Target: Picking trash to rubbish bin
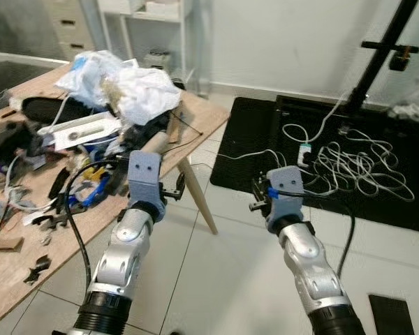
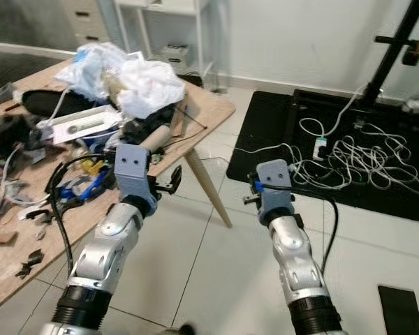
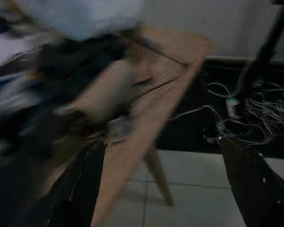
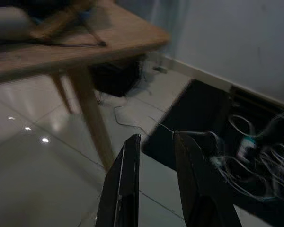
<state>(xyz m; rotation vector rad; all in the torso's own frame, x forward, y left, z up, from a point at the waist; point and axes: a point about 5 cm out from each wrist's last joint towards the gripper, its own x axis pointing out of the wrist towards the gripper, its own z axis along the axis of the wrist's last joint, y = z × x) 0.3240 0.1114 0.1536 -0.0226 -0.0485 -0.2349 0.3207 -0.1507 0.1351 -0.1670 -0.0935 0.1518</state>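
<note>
No readable labels anywhere, it's all blurry clutter. The trash is heaped on the table, just ahead of the left gripper, whose fingers are spread wide. The right gripper hangs over the floor beside the table with a narrow gap between its fingers, holding nothing.

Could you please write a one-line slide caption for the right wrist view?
Right tool, fingers slightly apart and empty, aimed past the wooden table's leg toward tangled white cables on a black mat.
</note>
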